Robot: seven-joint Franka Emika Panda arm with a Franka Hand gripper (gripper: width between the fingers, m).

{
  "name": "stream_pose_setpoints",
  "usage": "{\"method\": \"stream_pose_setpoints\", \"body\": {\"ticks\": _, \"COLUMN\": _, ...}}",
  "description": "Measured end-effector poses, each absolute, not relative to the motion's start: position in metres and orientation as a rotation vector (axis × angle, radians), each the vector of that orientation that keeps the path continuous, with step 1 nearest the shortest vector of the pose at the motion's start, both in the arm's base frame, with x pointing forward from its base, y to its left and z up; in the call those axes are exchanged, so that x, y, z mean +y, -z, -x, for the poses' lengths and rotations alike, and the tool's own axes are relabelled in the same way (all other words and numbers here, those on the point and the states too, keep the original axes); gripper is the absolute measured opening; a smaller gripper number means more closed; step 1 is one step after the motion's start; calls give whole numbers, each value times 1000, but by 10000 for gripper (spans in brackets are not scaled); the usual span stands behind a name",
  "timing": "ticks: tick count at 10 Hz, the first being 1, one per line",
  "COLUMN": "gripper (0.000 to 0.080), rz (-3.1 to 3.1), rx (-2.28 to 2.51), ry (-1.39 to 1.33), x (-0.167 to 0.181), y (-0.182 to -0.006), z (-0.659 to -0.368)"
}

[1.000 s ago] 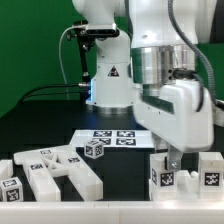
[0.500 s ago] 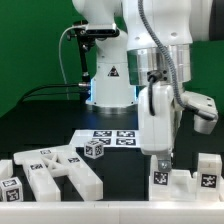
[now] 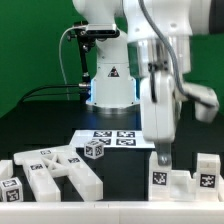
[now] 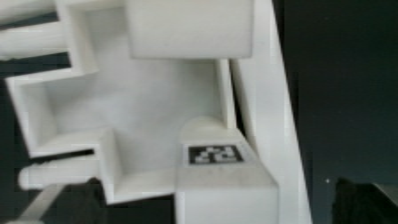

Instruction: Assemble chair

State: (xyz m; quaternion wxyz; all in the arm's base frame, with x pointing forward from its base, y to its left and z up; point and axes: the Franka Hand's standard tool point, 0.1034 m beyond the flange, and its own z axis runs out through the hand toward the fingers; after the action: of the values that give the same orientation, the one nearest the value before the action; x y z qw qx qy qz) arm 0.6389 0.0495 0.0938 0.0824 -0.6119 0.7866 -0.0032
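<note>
Turned since a second ago, the gripper (image 3: pixel 165 156) now stands edge-on, its tip down at the notched chair part (image 3: pixel 186 176) on the exterior view's right. Its jaws are apart; whether they are still moving cannot be told. Other chair parts (image 3: pixel 55 170) lie at the left, and a tagged cube (image 3: pixel 95 150) sits at the edge of the marker board (image 3: pixel 122 138).

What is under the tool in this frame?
A white tagged chair part stands right under the tool, at the exterior view's right. The wrist view shows its notched face close up. Whether they touch is unclear, and the table beneath the part is covered.
</note>
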Motion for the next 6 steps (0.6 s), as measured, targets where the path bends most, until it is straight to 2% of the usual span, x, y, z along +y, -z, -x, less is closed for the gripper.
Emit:
{"method": "stream_pose_setpoints", "body": {"ticks": 1, "gripper": 647, "rz": 1852, "rx": 2327, "ry": 8, "x": 49, "y": -98, "z": -629}}
{"method": "stream_pose_setpoints", "body": {"ticks": 6, "gripper": 649, "rz": 2002, "rx": 2207, "ry": 19, "x": 51, "y": -95, "z": -624}}
